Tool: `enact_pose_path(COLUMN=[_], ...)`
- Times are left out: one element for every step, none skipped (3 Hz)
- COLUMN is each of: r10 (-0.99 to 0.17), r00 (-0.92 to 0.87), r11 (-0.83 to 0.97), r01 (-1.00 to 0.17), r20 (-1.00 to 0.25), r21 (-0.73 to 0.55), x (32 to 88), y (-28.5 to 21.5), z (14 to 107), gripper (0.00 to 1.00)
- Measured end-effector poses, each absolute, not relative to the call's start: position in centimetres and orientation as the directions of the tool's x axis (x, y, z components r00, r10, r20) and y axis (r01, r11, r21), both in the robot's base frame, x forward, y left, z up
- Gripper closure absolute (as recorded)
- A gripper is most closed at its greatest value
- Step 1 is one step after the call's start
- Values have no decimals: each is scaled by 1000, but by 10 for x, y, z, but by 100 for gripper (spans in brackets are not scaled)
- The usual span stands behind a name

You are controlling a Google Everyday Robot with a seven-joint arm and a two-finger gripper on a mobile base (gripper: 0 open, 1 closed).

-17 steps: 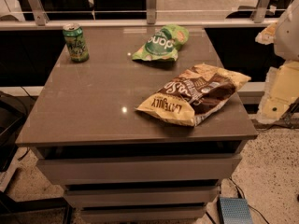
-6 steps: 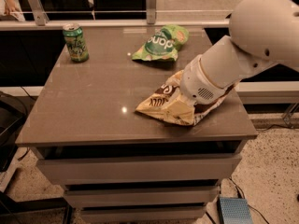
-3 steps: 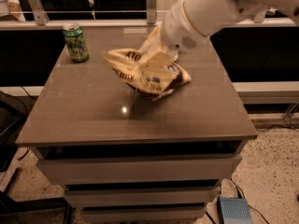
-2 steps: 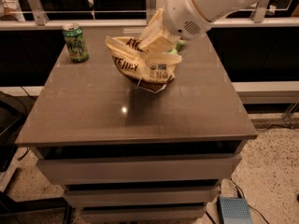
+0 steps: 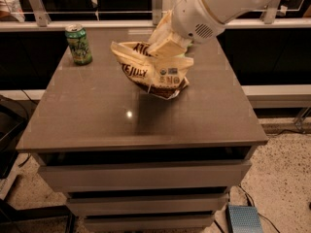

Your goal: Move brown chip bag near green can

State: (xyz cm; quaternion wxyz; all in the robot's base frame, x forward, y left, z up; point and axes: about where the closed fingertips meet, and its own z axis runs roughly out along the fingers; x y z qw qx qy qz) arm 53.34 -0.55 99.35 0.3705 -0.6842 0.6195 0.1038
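The brown chip bag [image 5: 151, 70], crinkled with pale yellow ends and dark lettering, hangs in the air above the middle of the brown table [image 5: 141, 115], tilted. My gripper [image 5: 165, 46] is shut on the bag's top edge and holds it from above; the white arm comes in from the upper right. The green can [image 5: 78, 44] stands upright at the table's far left corner, well to the left of the bag and apart from it. The bag's shadow lies on the table below it.
The green chip bag is hidden behind my arm and the held bag. A metal railing [image 5: 87, 24] runs behind the table. Drawers [image 5: 141, 176] sit below the tabletop. A small grey-blue box [image 5: 242, 219] lies on the floor at lower right.
My gripper came in from the right, closed on the brown chip bag and lifted it off the table's right side. It has carried the bag up and to the left, toward the can.
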Motion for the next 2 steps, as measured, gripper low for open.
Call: enact_pose_path(r10=[-786, -778], r00=[272, 378], r11=[0, -72], r01=[-898, -847], r20=[-556, -501], r21=[-440, -527], x=[552, 592], y=[-3, 13], z=[1002, 1019], gripper=[100, 100])
